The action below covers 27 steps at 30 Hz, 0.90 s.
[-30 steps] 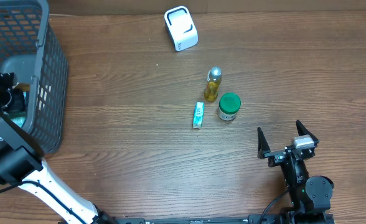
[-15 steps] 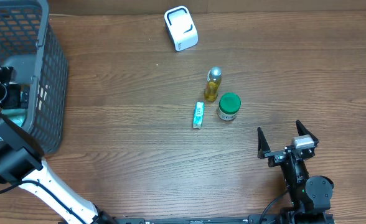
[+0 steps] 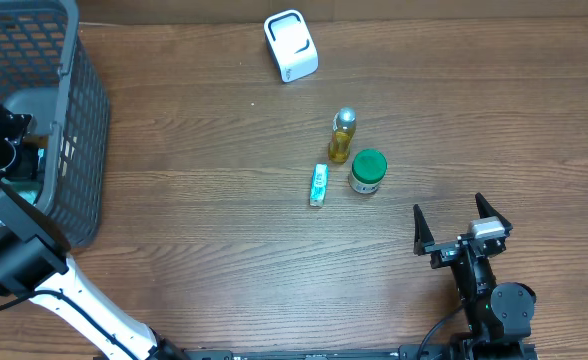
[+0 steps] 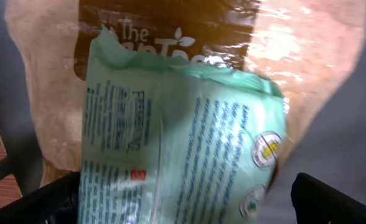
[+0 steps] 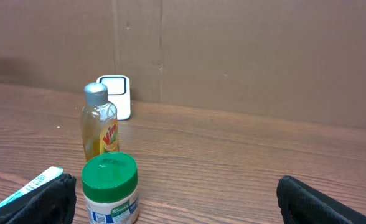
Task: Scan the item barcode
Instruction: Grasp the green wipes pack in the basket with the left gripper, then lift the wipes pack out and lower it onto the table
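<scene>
Site: wooden worktop [image 3: 194, 250], grey mesh basket [image 3: 84, 110] at its left end.

L arm: reaches down into the basket. Left claw [image 4: 189, 205] has its jaws at full spread, a dark fingertip in each lower corner of the wrist view, nothing gripped. Directly under it lies a green pack [image 4: 183, 155] with blue print and round seals, creased and lying aslant. It rests on top of a brown pack [image 4: 170, 31] with white lettering, partly covered. Contact btwn fingers and green pack: cannot tell. No barcode legible in this view.

R arm: parked at the near right of the worktop. Right claw [image 3: 448, 204] is also spread wide and empty, pointing toward the mid-worktop group but well apart from it.

Mid-worktop group, 3 items close together:
- bottle [image 3: 342, 137] w/ yellow liquid and silver cap, standing upright.
- jar [image 3: 367, 172] w/ green lid, upright, just beside the bottle.
- small teal-and-white carton [image 3: 318, 185], flat, to the left of the jar.

Scanner [image 3: 291, 45]: white unit, far edge of the worktop, well apart from the basket and from both arms.
</scene>
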### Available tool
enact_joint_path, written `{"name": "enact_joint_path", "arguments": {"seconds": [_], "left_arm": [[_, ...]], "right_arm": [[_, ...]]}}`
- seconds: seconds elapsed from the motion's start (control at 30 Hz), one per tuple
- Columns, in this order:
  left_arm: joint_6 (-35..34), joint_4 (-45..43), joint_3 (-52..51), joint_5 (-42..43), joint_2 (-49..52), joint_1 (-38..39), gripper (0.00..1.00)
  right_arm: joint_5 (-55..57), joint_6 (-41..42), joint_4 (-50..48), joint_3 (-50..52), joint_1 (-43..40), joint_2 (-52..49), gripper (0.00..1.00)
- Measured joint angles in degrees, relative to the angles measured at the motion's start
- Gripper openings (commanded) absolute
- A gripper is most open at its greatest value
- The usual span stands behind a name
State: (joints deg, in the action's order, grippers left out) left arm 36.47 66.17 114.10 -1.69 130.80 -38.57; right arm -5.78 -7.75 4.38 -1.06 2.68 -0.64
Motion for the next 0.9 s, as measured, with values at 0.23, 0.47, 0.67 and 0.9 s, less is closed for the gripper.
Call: {"name": "enact_joint_path", "arguments": {"seconds": [0.23, 0.47, 0.67, 0.9], "left_arm": [[0.15, -3.56, -2.54, -0.46, -0.63, -1.31, 1.00], [0.17, -7.43, -6.58, -0.92, -2.38, -1.40, 1.00], [0.46, -8.31, -7.48, -2.16, -2.78, -1.68, 0.63], [0.74, -8.57, -7.58, -1.92, -2.99, -2.08, 0.25]], "right_arm": [[-0.02, 0.00, 0.00, 0.00, 0.00, 0.00, 1.00], [-0.02, 0.00, 0.00, 0.02, 0.00, 0.02, 1.00], [0.02, 0.00, -0.02, 0.02, 0.00, 0.02, 1.00], [0.00, 0.00, 0.00, 0.00, -0.02, 0.02, 1.00]]}}
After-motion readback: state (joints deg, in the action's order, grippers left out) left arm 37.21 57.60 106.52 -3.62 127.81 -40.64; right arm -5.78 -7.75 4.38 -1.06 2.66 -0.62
